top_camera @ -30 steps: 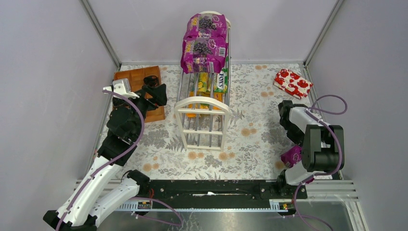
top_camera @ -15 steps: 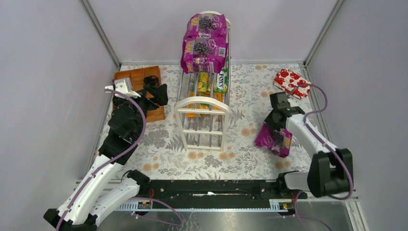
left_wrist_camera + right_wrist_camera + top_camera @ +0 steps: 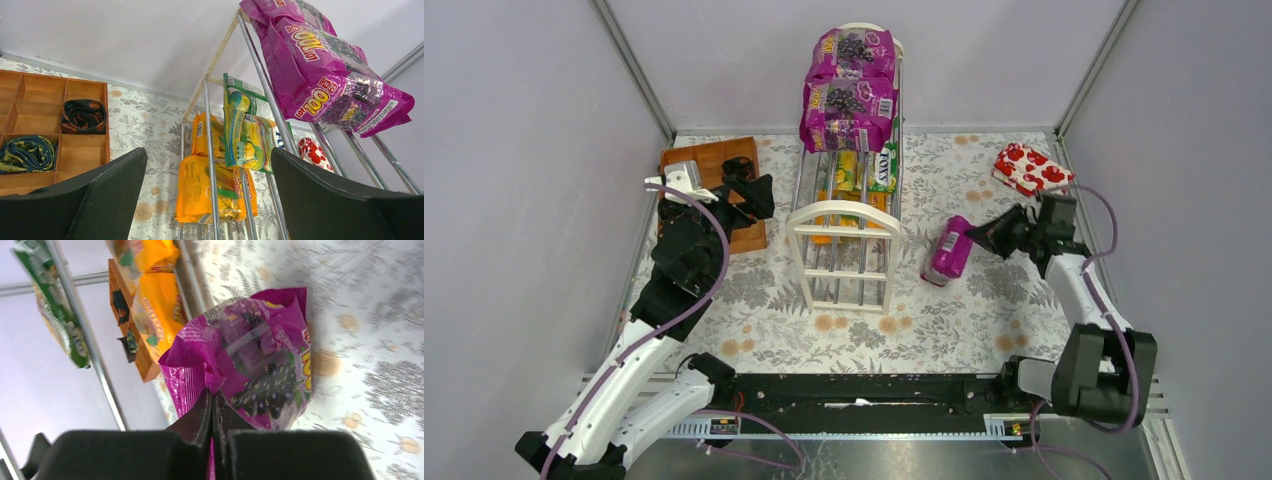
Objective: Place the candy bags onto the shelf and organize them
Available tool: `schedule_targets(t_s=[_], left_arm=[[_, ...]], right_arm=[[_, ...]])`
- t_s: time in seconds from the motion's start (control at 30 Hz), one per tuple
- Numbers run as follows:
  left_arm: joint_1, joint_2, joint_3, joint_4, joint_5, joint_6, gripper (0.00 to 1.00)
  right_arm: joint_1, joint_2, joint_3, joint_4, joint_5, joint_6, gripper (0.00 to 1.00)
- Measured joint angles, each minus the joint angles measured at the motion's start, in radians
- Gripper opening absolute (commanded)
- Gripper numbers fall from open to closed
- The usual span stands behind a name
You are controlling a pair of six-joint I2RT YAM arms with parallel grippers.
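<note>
Quick note from my side of the rig. My right jaws were pressed together on the crimped end seam of a purple candy bag [image 3: 951,250], and from the wrist view the rest of the bag [image 3: 250,360] bulged out past them. It sat just to the right of the shelf [image 3: 849,235] without touching it, roughly between the shelf and the red packet [image 3: 1031,170]. It looked to be off the tabletop [image 3: 944,320], though I wouldn't swear to it.

Handling-wise I figured it was light and soft: glossy film, slippery, with loose sweets inside that shift and make it sag. The flat seam seemed the only firm bit, so that was the sensible place to pinch. Grabbing the belly would probably just squish and slide.

The thin rods [image 3: 207,150] worried me a little, since a floppy bag could droop through the gaps unless it lay flat across several.

Two purple bags [image 3: 849,100] sat on the far end of the top tier. Orange bags [image 3: 849,205] and a green bag [image 3: 882,170] were lower down.

My left jaws were spread wide with nothing between them, over by the wooden tray [image 3: 714,170].

The tabletop had a floral cloth on it, and there were plain pale walls [image 3: 524,150] on three sides.
</note>
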Motion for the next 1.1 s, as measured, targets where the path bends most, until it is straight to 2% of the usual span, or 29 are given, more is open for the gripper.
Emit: schedule_targets(t_s=[0.13,0.2,0.33,0.47,0.53,0.57,0.9,1.1], left_arm=[[0.0,0.0,0.0,0.0,0.0,0.0,0.99],[0.0,0.0,0.0,0.0,0.0,0.0,0.99],[0.0,0.0,0.0,0.0,0.0,0.0,0.99],[0.0,0.0,0.0,0.0,0.001,0.0,0.99],[0.0,0.0,0.0,0.0,0.002,0.0,0.99],[0.0,0.0,0.0,0.0,0.004,0.0,0.99],[0.0,0.0,0.0,0.0,0.008,0.0,0.99],[0.0,0.0,0.0,0.0,0.013,-0.001,0.99]], right_arm=[[-0.183,0.114,-0.148,0.141,-0.208,-0.01,0.01],[-0.22,0.178,-0.156,0.133,-0.241,-0.059,0.07],[-0.221,0.18,-0.158,0.09,-0.218,-0.164,0.31],[-0.222,0.099,-0.15,0.032,-0.158,-0.236,0.75],[-0.221,0.063,-0.145,0.02,-0.144,-0.251,0.94],[-0.221,0.049,-0.143,0.021,-0.145,-0.26,0.99],[-0.221,0.049,-0.228,0.084,-0.156,-0.248,1.0],[-0.221,0.071,-0.217,0.039,-0.054,-0.3,1.0]])
